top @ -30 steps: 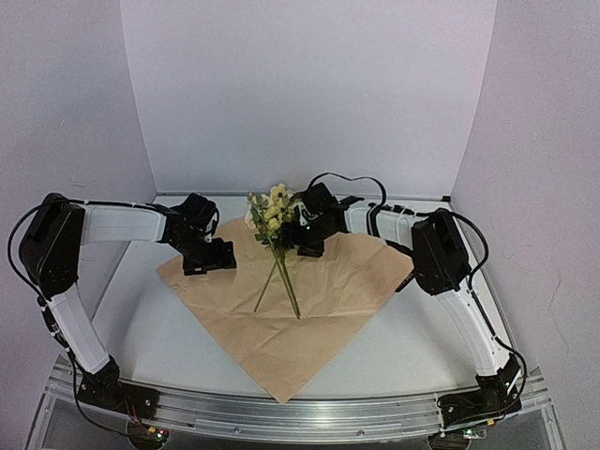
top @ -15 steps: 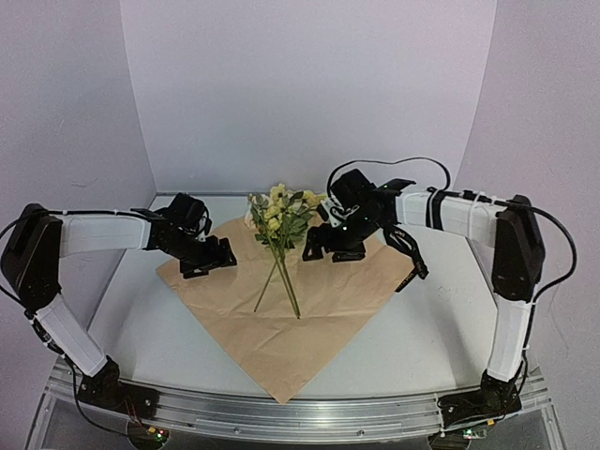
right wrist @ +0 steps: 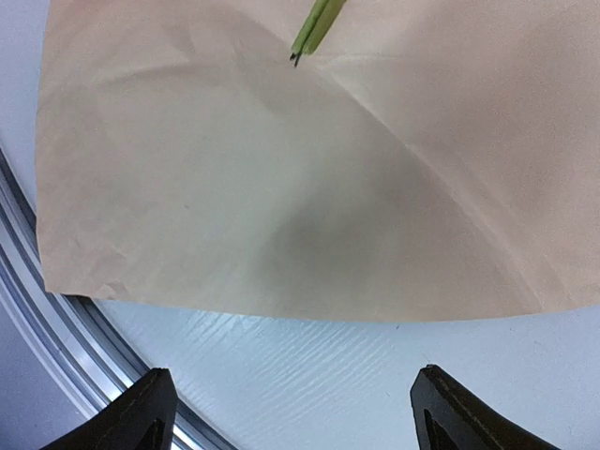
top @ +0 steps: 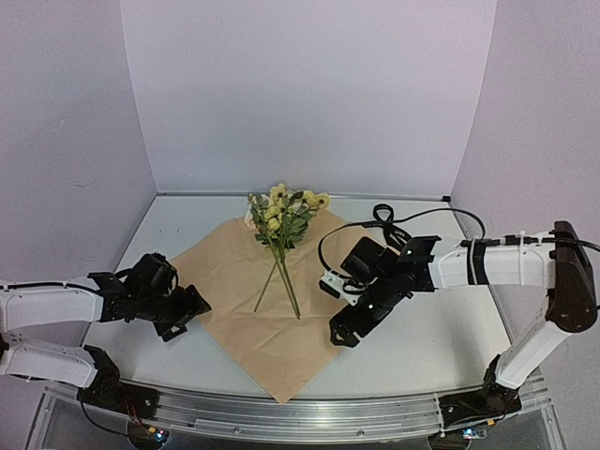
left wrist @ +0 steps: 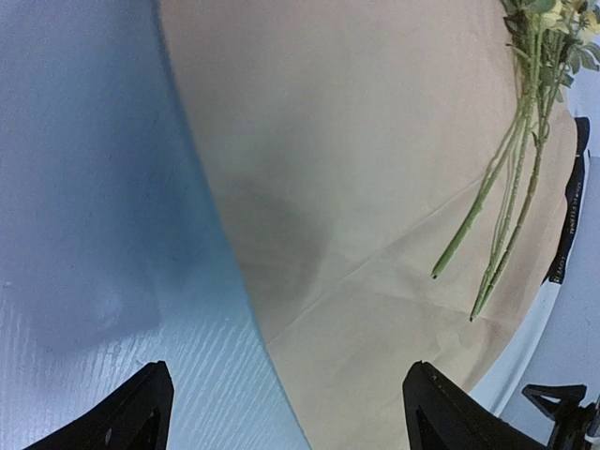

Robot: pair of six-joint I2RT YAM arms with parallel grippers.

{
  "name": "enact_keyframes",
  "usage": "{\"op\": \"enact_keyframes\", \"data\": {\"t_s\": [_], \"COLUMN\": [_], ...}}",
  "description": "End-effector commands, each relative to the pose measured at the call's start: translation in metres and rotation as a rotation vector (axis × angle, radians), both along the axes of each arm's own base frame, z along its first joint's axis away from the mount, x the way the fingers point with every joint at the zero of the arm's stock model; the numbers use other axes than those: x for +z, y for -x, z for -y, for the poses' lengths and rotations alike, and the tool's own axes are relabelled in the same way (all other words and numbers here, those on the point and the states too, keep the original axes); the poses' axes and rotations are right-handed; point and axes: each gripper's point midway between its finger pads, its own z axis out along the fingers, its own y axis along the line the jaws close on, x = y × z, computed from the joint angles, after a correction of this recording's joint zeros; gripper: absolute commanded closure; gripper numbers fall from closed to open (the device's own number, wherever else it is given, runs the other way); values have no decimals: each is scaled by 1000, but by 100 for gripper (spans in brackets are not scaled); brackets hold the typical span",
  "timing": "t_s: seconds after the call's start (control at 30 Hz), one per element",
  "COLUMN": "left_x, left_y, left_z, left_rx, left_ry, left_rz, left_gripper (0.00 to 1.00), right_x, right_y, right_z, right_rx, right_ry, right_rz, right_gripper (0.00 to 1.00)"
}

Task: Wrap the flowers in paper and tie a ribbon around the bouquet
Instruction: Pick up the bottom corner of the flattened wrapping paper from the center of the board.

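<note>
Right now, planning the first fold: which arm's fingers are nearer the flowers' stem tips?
Right. Right fingers hover at the paper's right edge near the flowers' stem tips; left fingers at its left edge.

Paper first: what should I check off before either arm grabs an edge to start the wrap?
1. Paper spread out, tan side up: ok.
2. Flowers lying on it, stems toward the near corner: ok.
3. Left gripper at the near-left edge, jaws open: ok.
4. Right gripper at the near-right edge, jaws open: ok.
5. Ribbon clear of the fold: cannot tell, only a strip shows past the paper.
</note>
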Motion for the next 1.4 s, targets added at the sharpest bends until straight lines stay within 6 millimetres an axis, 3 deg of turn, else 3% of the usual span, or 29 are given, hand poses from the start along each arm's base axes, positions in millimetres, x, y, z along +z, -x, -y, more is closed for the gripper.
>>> {"op": "enact_keyframes", "data": {"t_s": [0.0, 0.23, 0.5, 0.57, 0.8, 0.9, 1.23, 1.37], "left_x": [5, -8, -21, -20, -1, 7, 29, 28], "left_y": [-4, -2, -5, -8, -11, -10, -10, -10], "left_z": [13, 22, 38, 41, 47, 48, 58, 57], "left_rx": [99, 121, 117, 115, 115, 111, 140, 140], "left_ry": [126, 201, 217, 218, 253, 263, 397, 413], "left_rz": [40, 38, 11, 8, 14, 8, -31, -40], "left_gripper": [12, 15, 31, 39, 88, 99, 100, 100], "right_x": [9, 4, 7, 7, 3, 1, -2, -8], "right_y": [2, 17, 21, 23, 39, 46, 72, 86], "right_z": [0, -1, -5, -7, -18, -22, -41, -51], "right_rx": [43, 111, 160, 186, 381, 448, 654, 734], "right_ry": [-24, -11, -16, -11, -3, -9, 38, 58], "right_rz": [102, 141, 175, 190, 319, 374, 616, 669], "right_gripper": [11, 11, 12, 12, 15, 15, 14, 14]}}
